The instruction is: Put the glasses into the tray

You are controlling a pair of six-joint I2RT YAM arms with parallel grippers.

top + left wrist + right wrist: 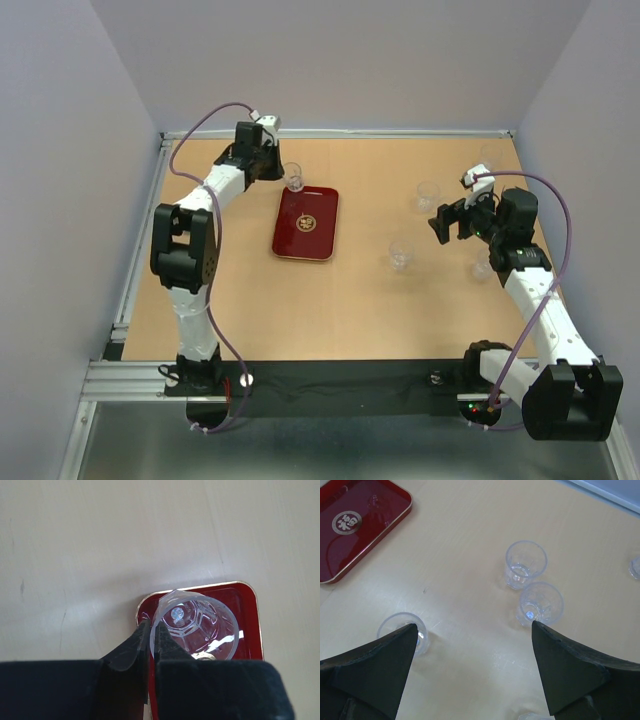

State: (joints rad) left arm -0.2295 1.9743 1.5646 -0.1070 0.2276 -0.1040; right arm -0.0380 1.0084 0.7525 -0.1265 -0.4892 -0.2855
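The dark red tray (305,223) lies left of centre on the wooden table. My left gripper (277,168) is shut on the rim of one clear glass (293,177) at the tray's far corner. In the left wrist view the fingers (167,647) pinch the wall of the glass (197,625) over the tray's corner (250,630). My right gripper (450,222) is open and empty above the table. Several glasses stand around it: one (402,630) by its left finger and two (526,562) (541,603) near its right finger.
More glasses stand at the right: one (429,195) behind my right gripper, one (401,256) in front of it, one (482,265) beside the right arm. The tray shows at the upper left of the right wrist view (360,525). Grey walls enclose the table.
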